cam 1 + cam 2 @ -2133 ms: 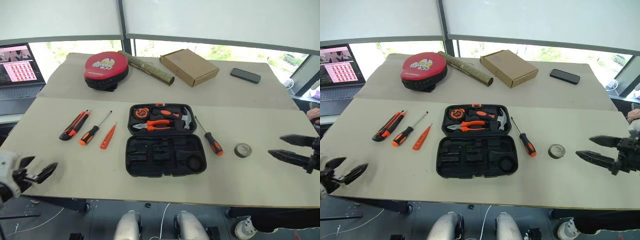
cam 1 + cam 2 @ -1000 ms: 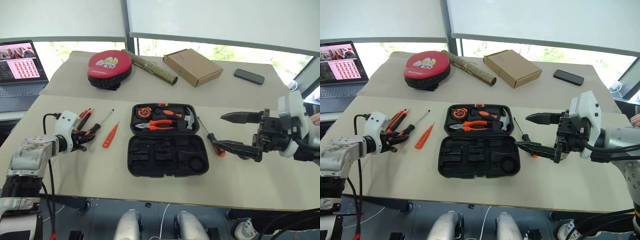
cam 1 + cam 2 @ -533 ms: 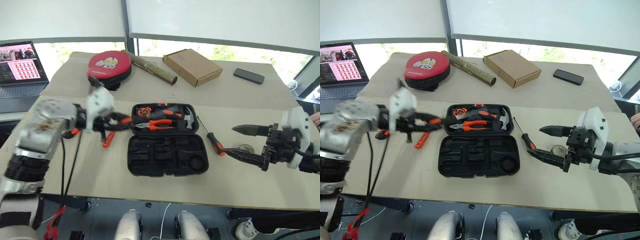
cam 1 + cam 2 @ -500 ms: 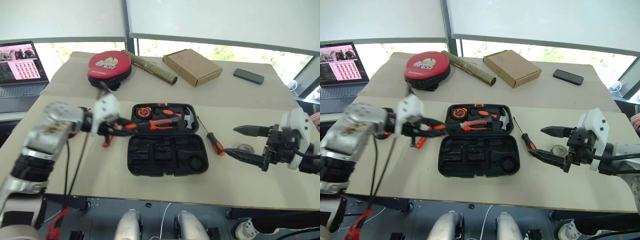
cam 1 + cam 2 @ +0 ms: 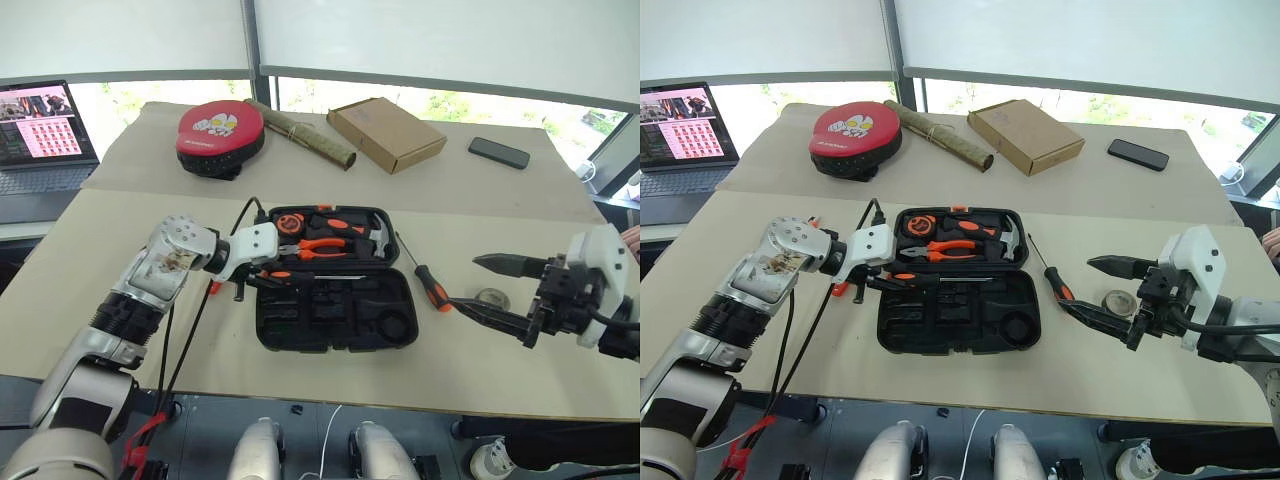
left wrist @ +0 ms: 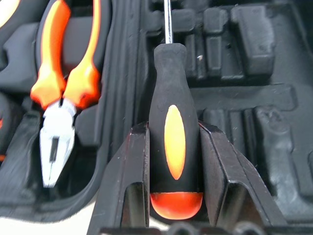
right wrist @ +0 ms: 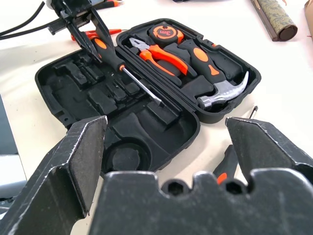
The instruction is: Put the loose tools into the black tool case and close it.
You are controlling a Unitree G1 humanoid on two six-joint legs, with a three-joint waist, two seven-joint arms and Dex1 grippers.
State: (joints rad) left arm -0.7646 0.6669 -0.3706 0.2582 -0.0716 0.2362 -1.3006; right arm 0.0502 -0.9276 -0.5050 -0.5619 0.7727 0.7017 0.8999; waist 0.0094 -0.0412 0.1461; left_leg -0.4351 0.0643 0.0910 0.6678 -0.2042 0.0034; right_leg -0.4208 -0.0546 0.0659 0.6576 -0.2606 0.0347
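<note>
One screwdriver (image 6: 173, 132) sat clamped in left gripper (image 5: 268, 281) over case (image 5: 335, 325), center frame, for slotting; right gripper (image 5: 495, 291) gaped empty.

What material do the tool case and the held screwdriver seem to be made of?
The black tool case looks like moulded matte plastic, given its shaped recesses. The screwdriver in the left gripper has a thin, shiny, probably steel shaft, and a dull black, perhaps rubbery handle with glossy orange inserts.
</note>
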